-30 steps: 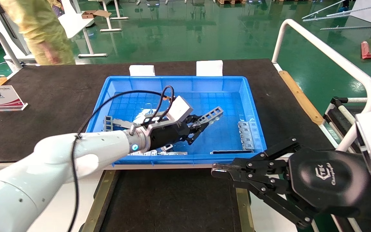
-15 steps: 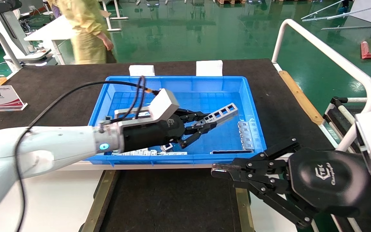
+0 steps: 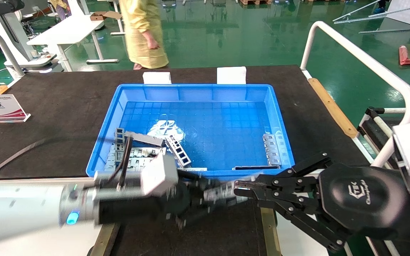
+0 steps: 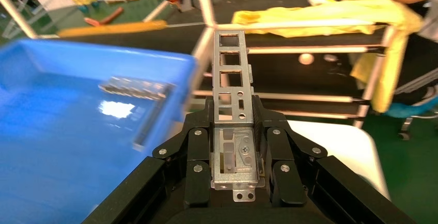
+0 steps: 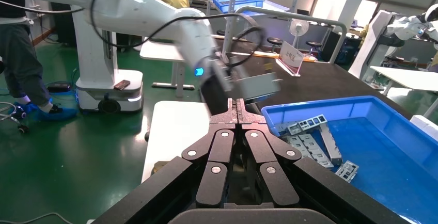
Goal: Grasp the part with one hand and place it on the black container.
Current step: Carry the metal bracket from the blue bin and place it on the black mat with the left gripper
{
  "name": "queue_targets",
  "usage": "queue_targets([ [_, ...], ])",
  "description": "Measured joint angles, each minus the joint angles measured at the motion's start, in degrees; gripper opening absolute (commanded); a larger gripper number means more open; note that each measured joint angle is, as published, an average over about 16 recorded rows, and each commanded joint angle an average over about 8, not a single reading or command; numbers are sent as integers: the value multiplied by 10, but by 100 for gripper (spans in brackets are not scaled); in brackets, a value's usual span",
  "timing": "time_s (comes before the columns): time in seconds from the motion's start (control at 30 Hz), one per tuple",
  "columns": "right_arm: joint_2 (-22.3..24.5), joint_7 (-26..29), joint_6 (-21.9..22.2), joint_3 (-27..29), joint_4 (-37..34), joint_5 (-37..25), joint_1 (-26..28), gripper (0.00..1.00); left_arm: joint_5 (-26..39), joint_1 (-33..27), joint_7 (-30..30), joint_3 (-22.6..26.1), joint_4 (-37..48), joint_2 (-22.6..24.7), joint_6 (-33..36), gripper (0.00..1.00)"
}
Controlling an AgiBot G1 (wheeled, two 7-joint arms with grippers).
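With the left gripper (image 3: pixel 205 199) clamped on the part (image 4: pixel 231 105) low in the frame, over the black container (image 3: pixel 190 227), I'd lower it flat before letting go, clear of the right gripper (image 3: pixel 242 188), pinched together

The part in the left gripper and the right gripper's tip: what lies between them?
Nothing: in the head view the part nearly meets the right gripper.
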Motion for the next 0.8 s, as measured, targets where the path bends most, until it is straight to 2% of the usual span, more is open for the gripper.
queue_targets([
  [0.17,0,0,0,0,0,0,0,0,-2,64,-25,14,-75,-39,-56,0],
  [0.33,0,0,0,0,0,0,0,0,-5,125,-36,25,-110,-54,-119,0],
  [0.53,0,0,0,-1,0,0,0,0,-17,180,-40,27,-115,-47,-190,0],
  [0.8,0,0,0,-1,0,1,0,0,-32,219,-53,24,-109,-24,-274,0],
])
